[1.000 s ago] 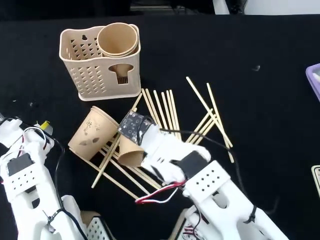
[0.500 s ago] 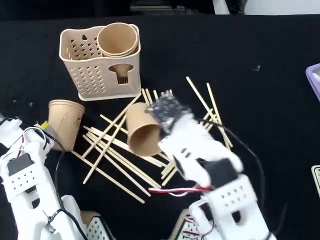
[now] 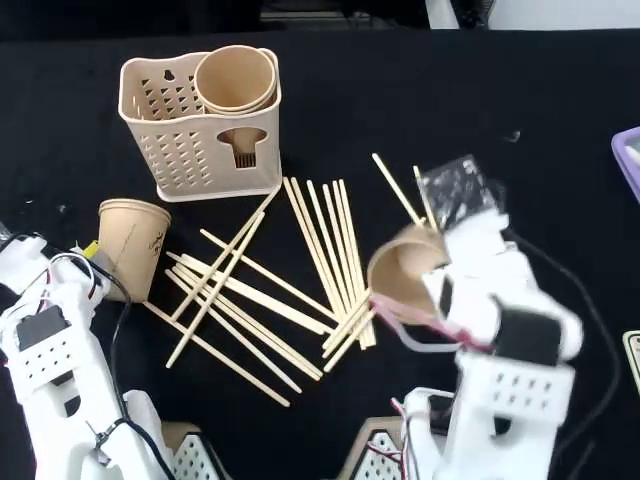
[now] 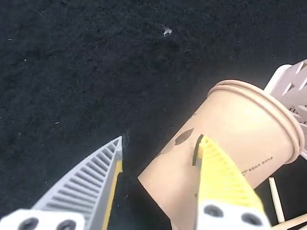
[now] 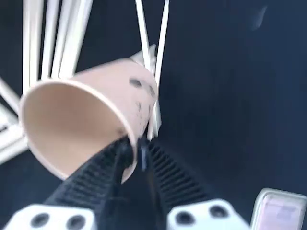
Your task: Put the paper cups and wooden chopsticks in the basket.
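A beige perforated basket (image 3: 185, 150) stands at the back left with stacked paper cups (image 3: 237, 78) in one compartment. One paper cup (image 3: 132, 243) lies on its side left of the pile of wooden chopsticks (image 3: 265, 290). My left gripper (image 3: 85, 262) is open right beside that cup (image 4: 225, 139), the yellow finger (image 4: 218, 177) against its wall. My right gripper (image 3: 432, 285) is shut on the rim of another paper cup (image 3: 402, 272), held tilted above the right end of the chopsticks. In the right wrist view the jaws (image 5: 135, 143) pinch that cup's (image 5: 81, 120) wall.
Black cloth covers the table. A purple object (image 3: 628, 155) sits at the right edge, with a pale item (image 3: 632, 350) below it. A few chopsticks (image 3: 400, 195) lie apart, right of the main pile. The basket's corner (image 4: 292, 81) is just beyond the left cup.
My right arm has lifted its cup off the chopstick pile and swung to the right. The other cup rolled left toward my left gripper, and several chopsticks shifted.
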